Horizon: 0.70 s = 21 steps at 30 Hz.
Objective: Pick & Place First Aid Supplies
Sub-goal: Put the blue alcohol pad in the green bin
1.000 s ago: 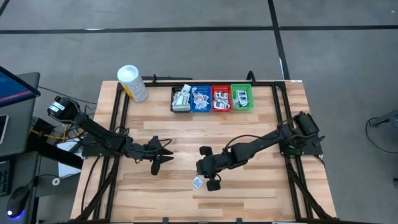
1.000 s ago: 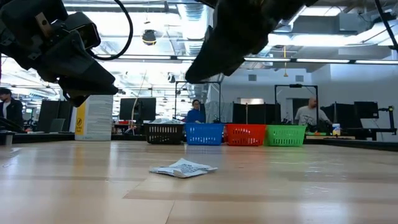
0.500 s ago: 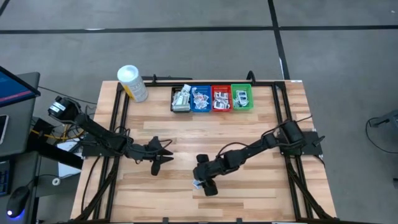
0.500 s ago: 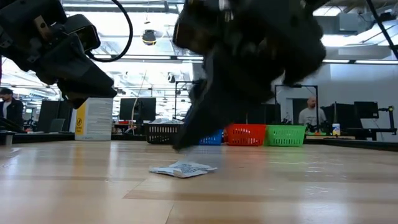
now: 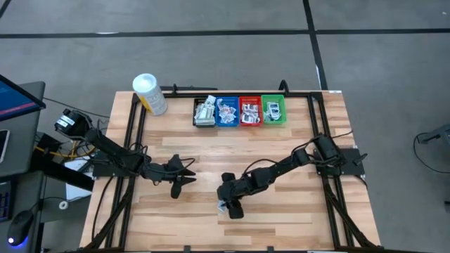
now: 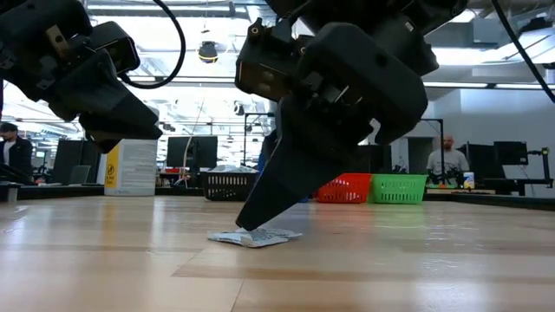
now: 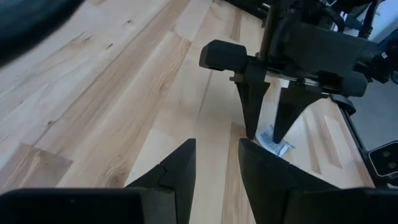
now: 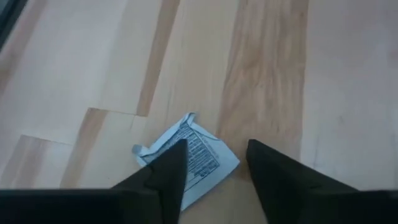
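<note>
One small white-and-blue packet (image 8: 186,152) lies flat on the wooden table, near its front middle (image 5: 222,206). My right gripper (image 8: 217,146) is down at it and open. Its fingers slant down, with one tip over the packet's edge and the other on bare wood beside it (image 7: 265,138). In the low view a fingertip (image 6: 245,227) stands at the packet's end (image 6: 256,236). My left gripper (image 5: 184,176) hovers open above the table to the left, pointing toward the right gripper, with nothing between its fingers (image 7: 214,165). My right gripper comes at the packet slanting down from the table's right, and one fingertip (image 8: 177,155) overlaps the packet's edge (image 8: 202,158). The packet lies flat on the wood. I cannot tell whether the fingers touch it.
Four small bins stand in a row at the far edge, each holding packets: black (image 5: 204,112), blue (image 5: 227,111), red (image 5: 249,111) and green (image 5: 273,109). A white tub with a yellow label (image 5: 150,93) stands at the far left. Bare wood surrounds the packet.
My right gripper has come down from well above the table to the packet, shifting slightly toward the table's left and near edge and tipping steeper. The packet has stayed where it was.
</note>
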Available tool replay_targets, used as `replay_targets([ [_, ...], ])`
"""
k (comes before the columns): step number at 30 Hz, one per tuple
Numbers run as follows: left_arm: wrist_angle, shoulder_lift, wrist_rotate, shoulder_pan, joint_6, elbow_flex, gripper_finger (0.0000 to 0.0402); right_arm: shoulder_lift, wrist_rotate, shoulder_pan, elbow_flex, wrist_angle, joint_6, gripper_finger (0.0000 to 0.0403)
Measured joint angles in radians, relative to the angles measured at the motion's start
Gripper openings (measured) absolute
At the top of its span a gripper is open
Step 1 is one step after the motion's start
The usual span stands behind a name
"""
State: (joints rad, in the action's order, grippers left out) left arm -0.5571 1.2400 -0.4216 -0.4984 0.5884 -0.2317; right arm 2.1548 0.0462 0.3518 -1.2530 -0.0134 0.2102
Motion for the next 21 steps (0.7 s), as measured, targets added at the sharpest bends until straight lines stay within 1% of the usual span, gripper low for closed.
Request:
replay_targets([
  [3, 0.0, 0.0, 0.0, 0.0, 0.0, 0.0, 0.0121, -0.001, -0.011, 0.001, 0.001, -0.004, -0.034, 0.0116],
  [8, 0.0, 0.0, 0.0, 0.0, 0.0, 0.0, 0.0121, 0.0, -0.033, -0.003, 0.001, -0.015, -0.039, 0.0017],
  [9, 0.0, 0.0, 0.0, 0.0, 0.0, 0.0, 0.0121, -0.002, -0.035, -0.003, 0.001, -0.017, -0.035, 0.001],
  [12, 0.0, 0.0, 0.0, 0.0, 0.0, 0.0, 0.0121, -0.028, -0.055, -0.001, 0.001, -0.031, -0.02, 0.0011],
  [15, 0.0, 0.0, 0.0, 0.0, 0.0, 0.0, 0.0121, -0.073, -0.067, -0.005, 0.007, -0.061, -0.018, 0.0002],
  [17, 0.0, 0.0, 0.0, 0.0, -0.002, 0.0, 0.0121, -0.117, -0.09, -0.01, 0.012, -0.083, -0.03, 0.0003],
  [21, 0.0, 0.0, -0.002, 0.0, -0.005, 0.0, 0.0121, -0.242, -0.099, -0.035, 0.005, -0.092, -0.074, 0.0001],
])
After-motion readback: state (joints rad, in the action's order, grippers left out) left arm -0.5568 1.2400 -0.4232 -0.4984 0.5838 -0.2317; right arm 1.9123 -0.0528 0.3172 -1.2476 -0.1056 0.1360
